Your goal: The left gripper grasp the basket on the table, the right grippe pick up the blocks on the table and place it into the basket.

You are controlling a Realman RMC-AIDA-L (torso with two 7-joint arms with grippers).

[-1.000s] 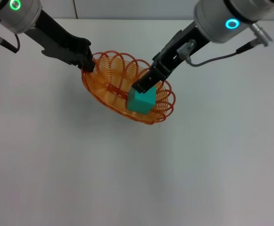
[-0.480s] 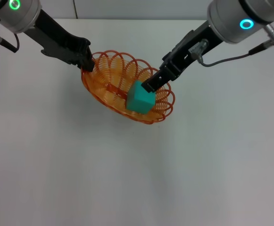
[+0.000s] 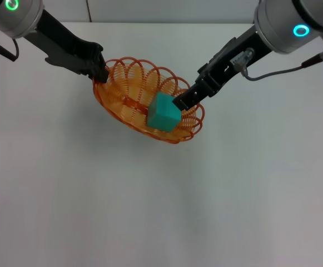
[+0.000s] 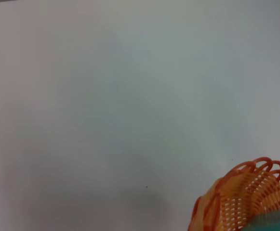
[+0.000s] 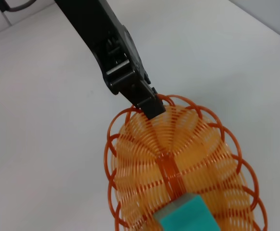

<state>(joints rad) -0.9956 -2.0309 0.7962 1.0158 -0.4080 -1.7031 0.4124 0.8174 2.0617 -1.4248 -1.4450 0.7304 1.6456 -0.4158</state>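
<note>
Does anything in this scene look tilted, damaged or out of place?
Only one thing: the cube sits tilted on an edge inside the basket, leaning toward the right gripper at its upper corner. The left gripper holds the basket's rim. Nothing looks spilled or damaged.

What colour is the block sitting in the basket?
Teal-green, plain faces. The block shows best in the head view, inside the orange woven basket.

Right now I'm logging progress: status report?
Left gripper clamped on basket rim. Right gripper at cube, cube inside basket. Nothing in the way.
</note>
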